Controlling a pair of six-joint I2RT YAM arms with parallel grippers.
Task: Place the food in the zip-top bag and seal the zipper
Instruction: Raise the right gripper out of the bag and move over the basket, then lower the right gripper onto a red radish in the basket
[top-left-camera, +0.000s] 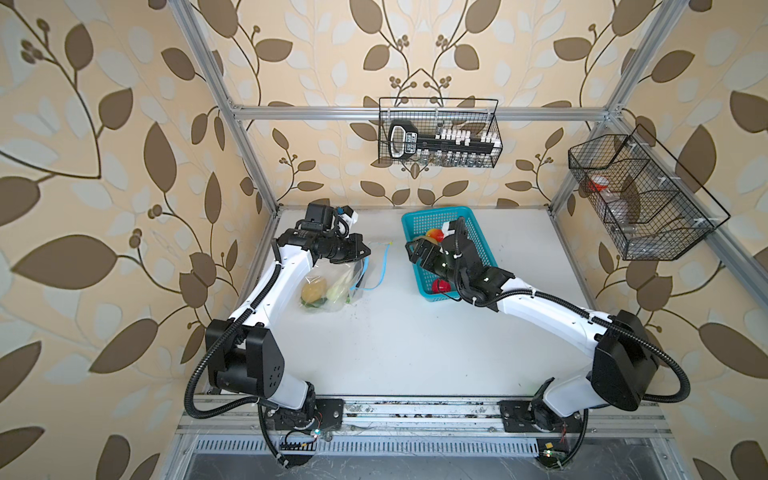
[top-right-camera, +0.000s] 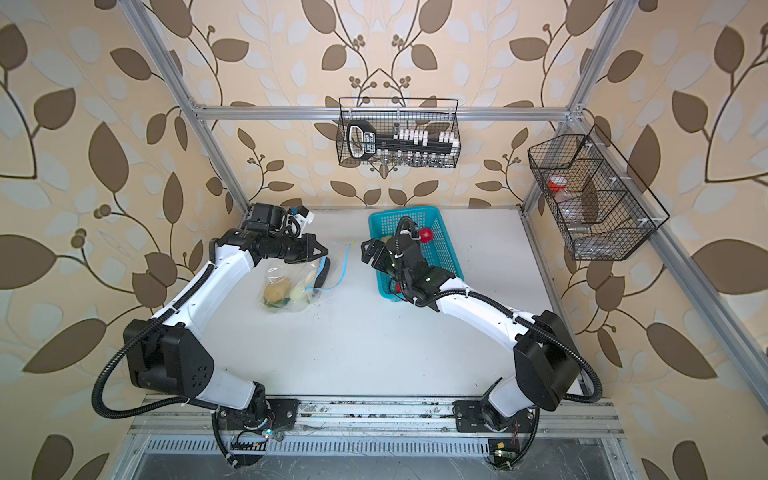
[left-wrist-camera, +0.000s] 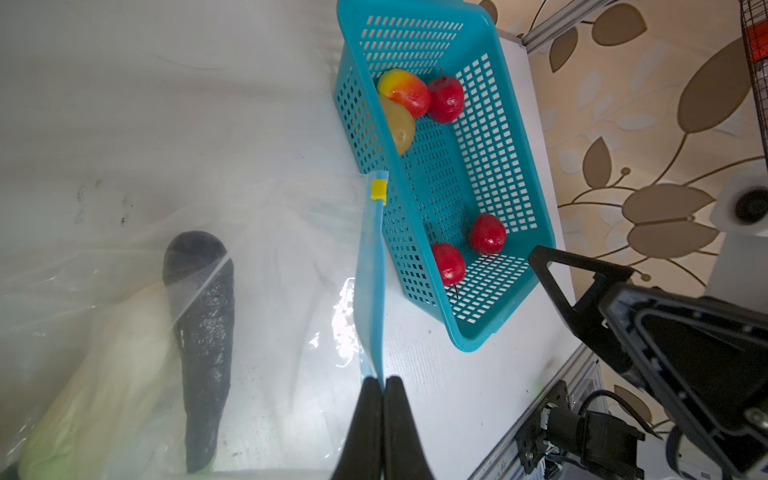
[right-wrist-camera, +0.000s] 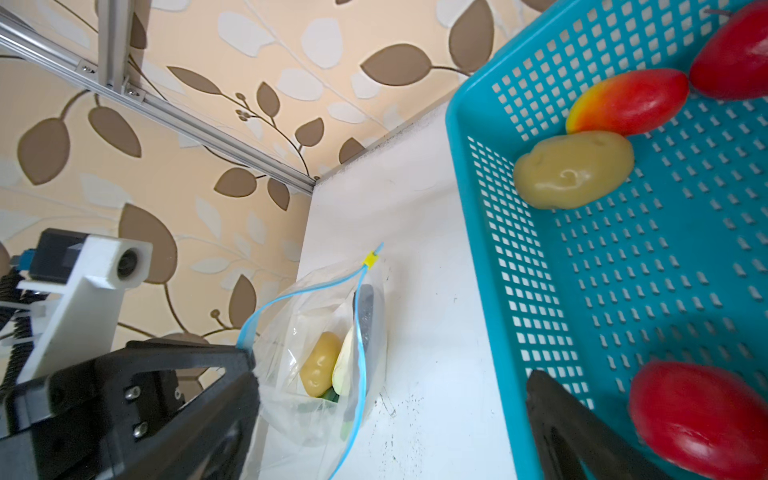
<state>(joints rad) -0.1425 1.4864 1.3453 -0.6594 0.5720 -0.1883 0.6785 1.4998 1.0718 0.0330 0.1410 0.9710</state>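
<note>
Zip-top bag left on table, eggplant inside; basket right, potato inside.

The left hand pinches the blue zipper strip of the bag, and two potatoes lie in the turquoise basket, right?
Only one potato lies in the turquoise basket, as the left wrist view shows. The left hand does pinch the blue zipper strip of the bag.

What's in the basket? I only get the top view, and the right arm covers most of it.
Observer: Five pieces in the basket: three red fruits, a red-yellow fruit and a potato.
Operator: What's bagged that I can't make out?
Observer: A dark eggplant lies inside the bag, beside the white vegetable.
Operator: And the grip on the left?
Observer: The left gripper is shut on the zipper, at the opposite end from the yellow slider.
</note>
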